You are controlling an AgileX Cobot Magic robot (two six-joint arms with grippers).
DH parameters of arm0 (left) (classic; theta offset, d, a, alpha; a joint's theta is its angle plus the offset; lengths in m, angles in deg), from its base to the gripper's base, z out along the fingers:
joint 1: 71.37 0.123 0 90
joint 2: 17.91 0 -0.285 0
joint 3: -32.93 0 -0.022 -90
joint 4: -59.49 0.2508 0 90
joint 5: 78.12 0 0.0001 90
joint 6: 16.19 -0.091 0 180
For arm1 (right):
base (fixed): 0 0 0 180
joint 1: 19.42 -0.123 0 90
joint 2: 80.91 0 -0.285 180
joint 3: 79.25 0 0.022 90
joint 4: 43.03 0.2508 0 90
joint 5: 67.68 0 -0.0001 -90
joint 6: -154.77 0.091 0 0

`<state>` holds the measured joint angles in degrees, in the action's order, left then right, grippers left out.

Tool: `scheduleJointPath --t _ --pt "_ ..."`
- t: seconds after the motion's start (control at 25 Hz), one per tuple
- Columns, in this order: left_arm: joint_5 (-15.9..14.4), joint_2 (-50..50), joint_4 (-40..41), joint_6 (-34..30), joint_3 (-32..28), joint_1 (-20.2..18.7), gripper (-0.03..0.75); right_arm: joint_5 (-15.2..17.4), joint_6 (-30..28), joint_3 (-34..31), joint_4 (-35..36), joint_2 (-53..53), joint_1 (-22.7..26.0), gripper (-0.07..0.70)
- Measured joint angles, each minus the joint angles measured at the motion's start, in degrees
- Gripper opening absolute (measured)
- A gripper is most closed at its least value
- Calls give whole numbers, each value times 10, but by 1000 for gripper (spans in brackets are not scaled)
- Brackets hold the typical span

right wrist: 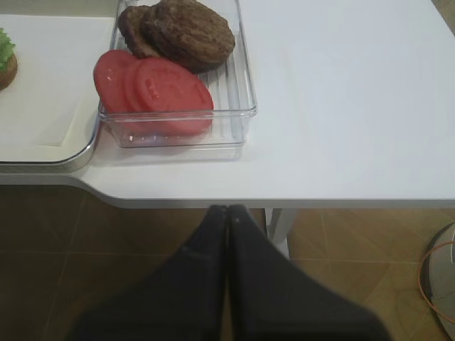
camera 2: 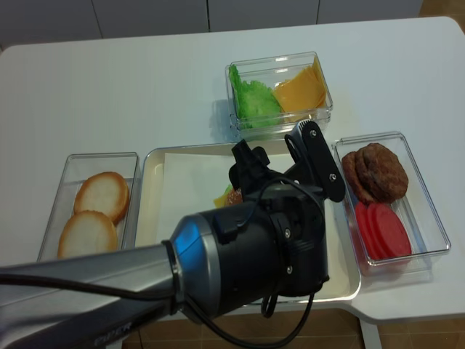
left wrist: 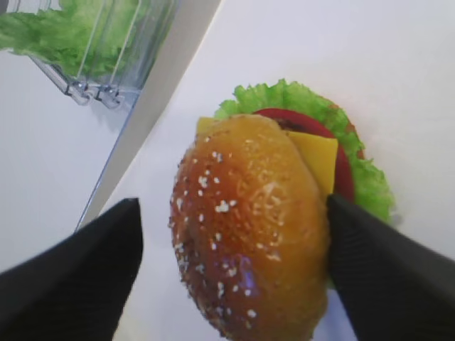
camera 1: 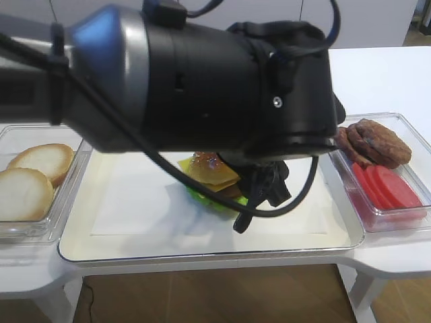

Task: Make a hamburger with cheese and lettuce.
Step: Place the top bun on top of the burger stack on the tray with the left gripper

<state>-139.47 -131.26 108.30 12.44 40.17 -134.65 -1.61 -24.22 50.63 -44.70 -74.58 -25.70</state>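
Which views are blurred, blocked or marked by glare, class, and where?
Exterior high: a blurred, close arm hides most of the tray. Left wrist: the hamburger bun top shows a glossy highlight; the left tool fingers are soft dark shapes either side. Right wrist: the right tool is dark and featureless. Realsense: arm blocks the tray centre.

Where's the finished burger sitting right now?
The hamburger sits on the white tray in the middle of the table, between the left gripper's open jaws, with the bun box to its left and the tomato box to its right.
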Motion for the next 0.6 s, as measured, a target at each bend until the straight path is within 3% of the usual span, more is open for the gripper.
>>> scheduleJointPath --t 0.16,0.6 --pt "0 0 0 0 0 0 638 0 0 0 0 0 0 -49" --pt "12 0 -1 14 0 1 666 0 -1 0 0 0 0 -49"
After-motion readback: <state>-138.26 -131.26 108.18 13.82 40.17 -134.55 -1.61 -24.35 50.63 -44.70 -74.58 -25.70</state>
